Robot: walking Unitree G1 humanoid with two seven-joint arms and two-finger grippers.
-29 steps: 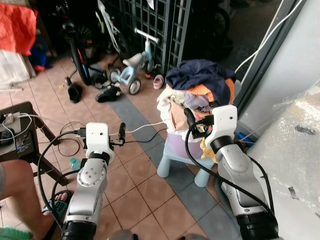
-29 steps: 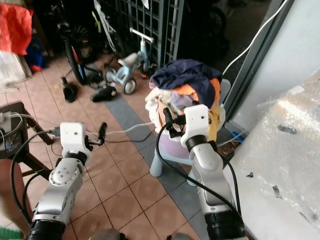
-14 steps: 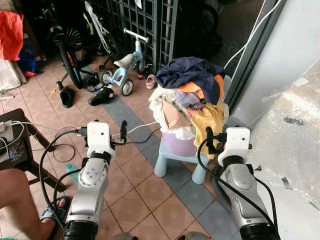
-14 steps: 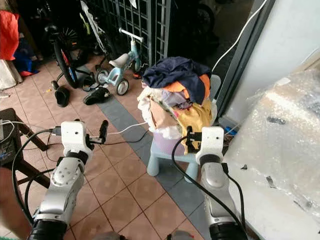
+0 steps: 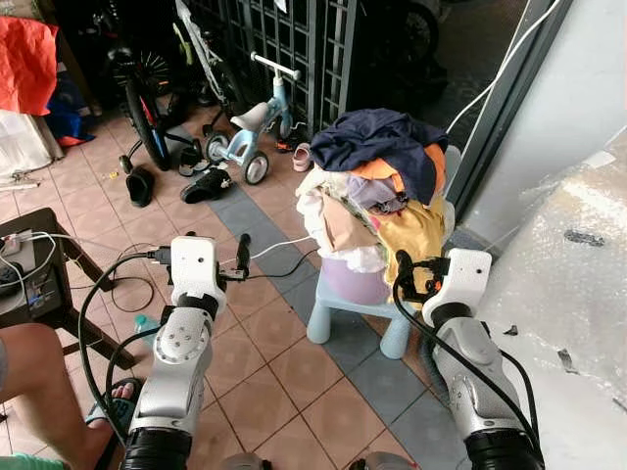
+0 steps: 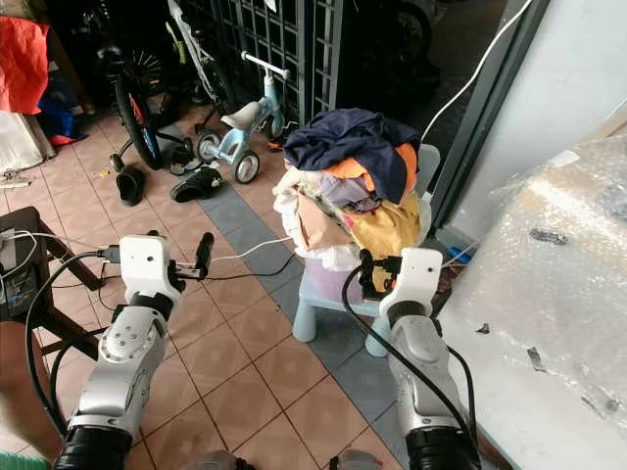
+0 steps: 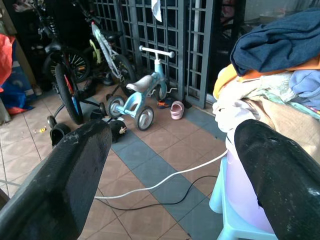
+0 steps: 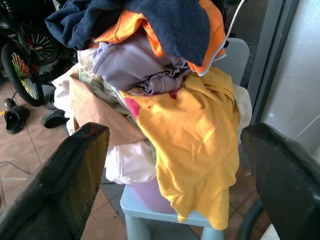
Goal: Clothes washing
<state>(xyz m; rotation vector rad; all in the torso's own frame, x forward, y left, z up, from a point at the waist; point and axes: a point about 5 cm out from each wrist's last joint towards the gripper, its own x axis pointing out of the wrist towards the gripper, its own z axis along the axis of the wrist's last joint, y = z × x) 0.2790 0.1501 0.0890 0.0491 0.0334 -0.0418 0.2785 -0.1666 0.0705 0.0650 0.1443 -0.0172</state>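
Note:
A heap of clothes (image 5: 377,186) overflows a lilac basket (image 5: 353,284) standing on a pale blue child's chair (image 5: 338,315). A navy garment (image 5: 382,147) lies on top, above orange and lilac pieces, and a yellow shirt (image 8: 195,135) hangs down the side. My right gripper (image 5: 405,274) is open just in front of the basket, before the yellow shirt's lower end; in its wrist view the right gripper (image 8: 175,132) frames the heap without touching it. My left gripper (image 5: 242,257) is open over the tiled floor, left of the chair. The left gripper (image 7: 172,135) holds nothing.
A white cable (image 5: 279,247) runs across the tiles toward the chair. A tricycle (image 5: 253,122), a bicycle (image 5: 147,88) and shoes (image 5: 206,184) stand by the metal grille (image 5: 294,39). A dark table (image 5: 39,255) and a person's leg (image 5: 39,392) are at left, a bubble-wrapped appliance (image 5: 578,245) at right.
My right gripper has dropped from level with the heap's middle to basket height, then edged back toward the basket. The left arm has kept its pose. The camera has shifted slightly.

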